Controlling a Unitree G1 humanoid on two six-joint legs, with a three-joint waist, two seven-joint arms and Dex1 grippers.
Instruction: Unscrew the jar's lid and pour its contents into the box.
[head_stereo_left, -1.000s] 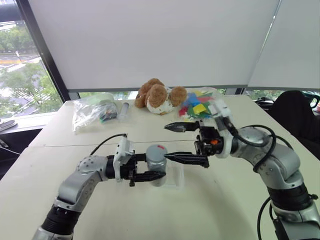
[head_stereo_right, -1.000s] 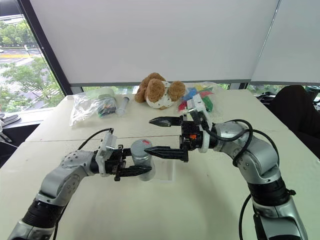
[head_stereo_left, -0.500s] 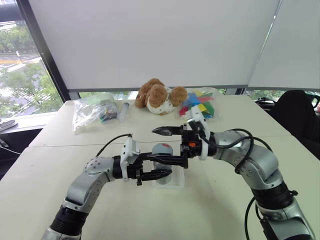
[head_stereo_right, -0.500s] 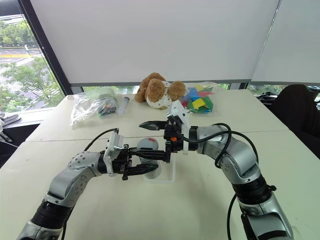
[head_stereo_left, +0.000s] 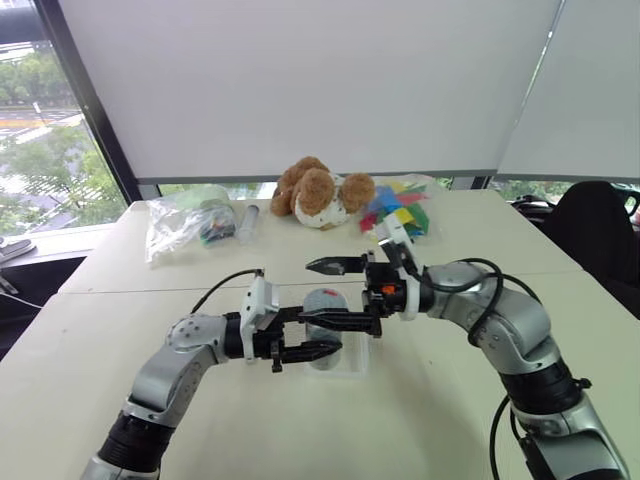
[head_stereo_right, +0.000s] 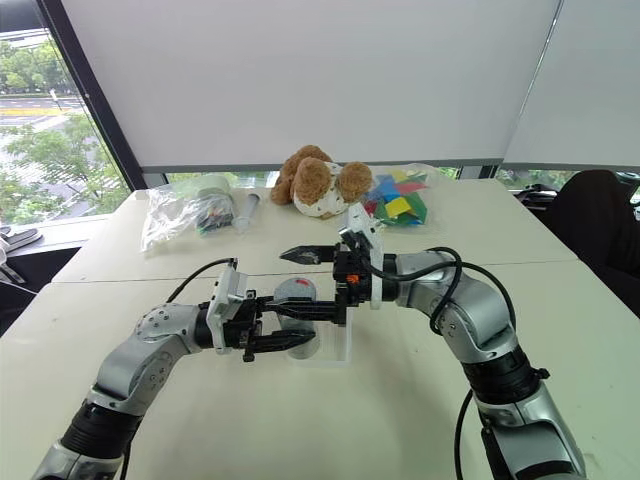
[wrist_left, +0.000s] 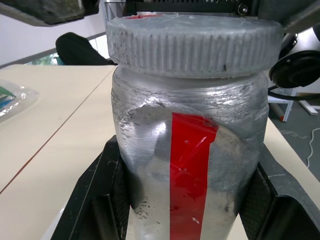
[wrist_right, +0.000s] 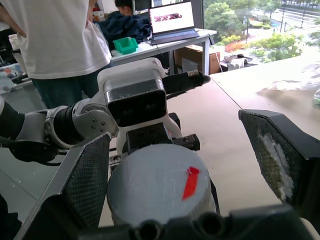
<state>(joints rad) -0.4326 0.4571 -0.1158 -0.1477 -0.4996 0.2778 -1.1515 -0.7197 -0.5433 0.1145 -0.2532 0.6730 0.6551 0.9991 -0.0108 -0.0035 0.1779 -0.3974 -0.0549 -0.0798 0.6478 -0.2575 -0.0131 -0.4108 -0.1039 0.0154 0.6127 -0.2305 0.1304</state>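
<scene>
The task stood at its first step: the lid was on the jar, fully seated as far as the left wrist view showed, so unscrewing and pouring both remained, and the contents could not be made out through the silvery wall. The left gripper was clamped on the jar's body, holding it upright in the air just above the box, a clear tray lying on the table. The right gripper had its jaws spread wide on either side of the lid without touching it, one finger close beside the cap and the other well off it, so it would probably need centring before closing. Room was fair: bare tabletop lay in front of the box and to both sides, while the plush dog, the bags and the clear tube sat well apart at the far edge. A person stood off to the left, away from the arms
</scene>
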